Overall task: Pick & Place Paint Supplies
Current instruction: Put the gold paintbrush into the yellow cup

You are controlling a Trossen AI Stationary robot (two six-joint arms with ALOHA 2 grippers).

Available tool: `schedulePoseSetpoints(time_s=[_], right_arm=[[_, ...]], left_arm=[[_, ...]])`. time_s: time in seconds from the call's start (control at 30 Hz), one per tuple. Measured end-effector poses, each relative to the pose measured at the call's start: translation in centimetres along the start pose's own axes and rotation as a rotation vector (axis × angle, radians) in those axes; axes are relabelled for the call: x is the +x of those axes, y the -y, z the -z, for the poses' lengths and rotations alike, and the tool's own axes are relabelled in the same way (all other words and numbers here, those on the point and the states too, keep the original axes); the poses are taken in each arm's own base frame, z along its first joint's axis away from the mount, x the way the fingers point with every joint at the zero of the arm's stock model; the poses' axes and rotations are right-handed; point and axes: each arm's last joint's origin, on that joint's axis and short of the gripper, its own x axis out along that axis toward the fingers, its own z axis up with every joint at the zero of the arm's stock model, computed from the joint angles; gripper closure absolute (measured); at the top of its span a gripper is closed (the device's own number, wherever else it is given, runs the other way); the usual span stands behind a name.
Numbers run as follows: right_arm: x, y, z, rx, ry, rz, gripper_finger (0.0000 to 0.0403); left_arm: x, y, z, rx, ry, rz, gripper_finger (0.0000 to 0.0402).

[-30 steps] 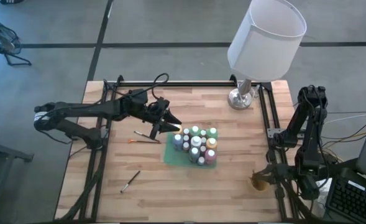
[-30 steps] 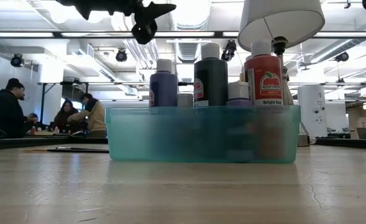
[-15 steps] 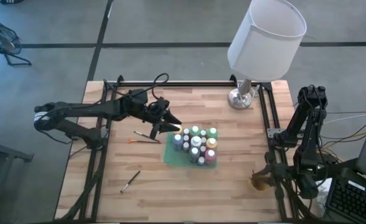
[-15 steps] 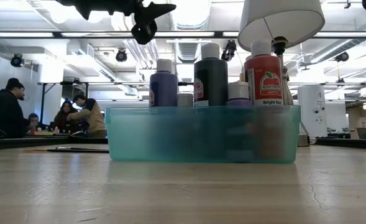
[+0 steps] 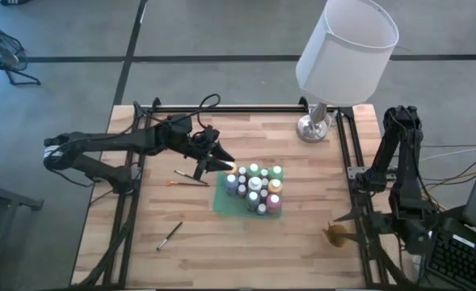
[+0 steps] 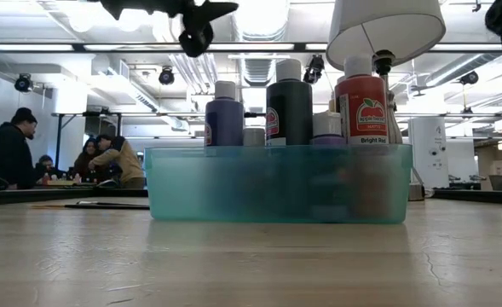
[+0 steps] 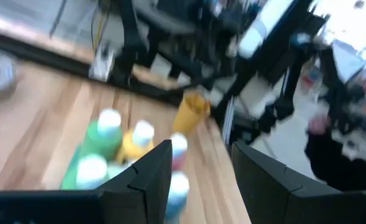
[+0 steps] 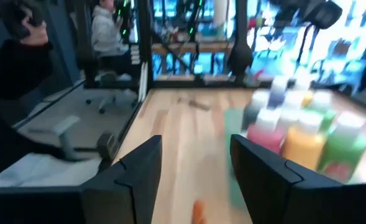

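Several paint bottles [image 5: 255, 187] with pale caps stand upright in a teal bin [image 6: 276, 186] at the table's middle. The right wrist view shows the bottles [image 8: 294, 134] too. Three thin brushes lie flat on the wood: two [image 5: 191, 178] left of the bin and one [image 5: 170, 234] nearer the front. My left gripper [image 5: 224, 160] hovers open just left of the bin's far corner, high above the table [image 6: 204, 17], with nothing between its fingers [image 7: 201, 158]. My right gripper [image 5: 344, 218] is open and empty [image 8: 195, 146] at the table's right edge, above a tan cup [image 5: 334, 236].
A lamp with a white shade [image 5: 347, 50] stands at the far right on a metal base [image 5: 312, 128]. Black frame rails [image 5: 347, 153] run along the table's edges. Bare wood lies in front of the bin. People sit in the room beyond [image 6: 106, 158].
My right arm has risen, and its gripper has lifted away from the tan cup, which stays where it was. The left arm has kept still.
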Motion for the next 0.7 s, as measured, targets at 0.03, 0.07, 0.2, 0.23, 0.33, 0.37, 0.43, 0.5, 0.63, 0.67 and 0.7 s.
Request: schedulePoseSetpoints(time_s=[0.03, 0.07, 0.2, 0.23, 0.33, 0.37, 0.43, 0.5, 0.63, 0.67, 0.7], right_arm=[[-0.1, 0.1, -0.8, -0.018, 0.016, 0.008, 0.0216], [-0.2, 0.1, -1.5, -0.029, 0.028, 0.012, 0.0213], [-0.7, 0.6, -4.3, -0.053, 0.048, 0.001, 0.0208], [-0.8, 0.8, -4.9, -0.053, 0.052, -0.002, 0.0208], [-1.1, 1.6, -6.5, -0.044, 0.064, -0.004, 0.0211], [-1.2, 2.0, -6.9, -0.04, 0.068, -0.001, 0.0214], [-1.2, 2.6, -7.5, -0.038, 0.075, 0.008, 0.022], [-1.1, 3.3, -8.0, -0.016, 0.082, 0.023, 0.0228], [-1.1, 4.6, -8.4, 0.03, 0.092, 0.039, 0.0241], [-1.1, 4.8, -8.4, 0.033, 0.092, 0.041, 0.0243], [-1.1, 5.0, -8.4, 0.033, 0.09, 0.036, 0.0246]], left_arm=[[-0.3, 0.2, -0.1, 0.0, -0.035, -0.007, 0.0229], [-0.8, 0.6, -0.3, 0.016, -0.068, -0.018, 0.0229], [-3.2, 2.5, -0.3, 0.081, -0.193, -0.24, 0.0229], [-3.9, 3.0, -0.2, 0.104, -0.222, -0.349, 0.0229], [-6.2, 4.7, -0.5, 0.195, -0.275, -0.608, 0.023], [-6.9, 5.3, -0.6, 0.218, -0.286, -0.664, 0.023], [-8.1, 6.3, -0.6, 0.249, -0.319, -0.72, 0.0229], [-8.9, 6.9, -0.2, 0.269, -0.382, -0.724, 0.0229], [-10.8, 7.0, 1.1, 0.261, -0.552, -0.764, 0.0229], [-11.3, 6.9, 1.4, 0.238, -0.591, -0.79, 0.0229], [-11.7, 6.8, 1.7, 0.216, -0.62, -0.823, 0.0229]])
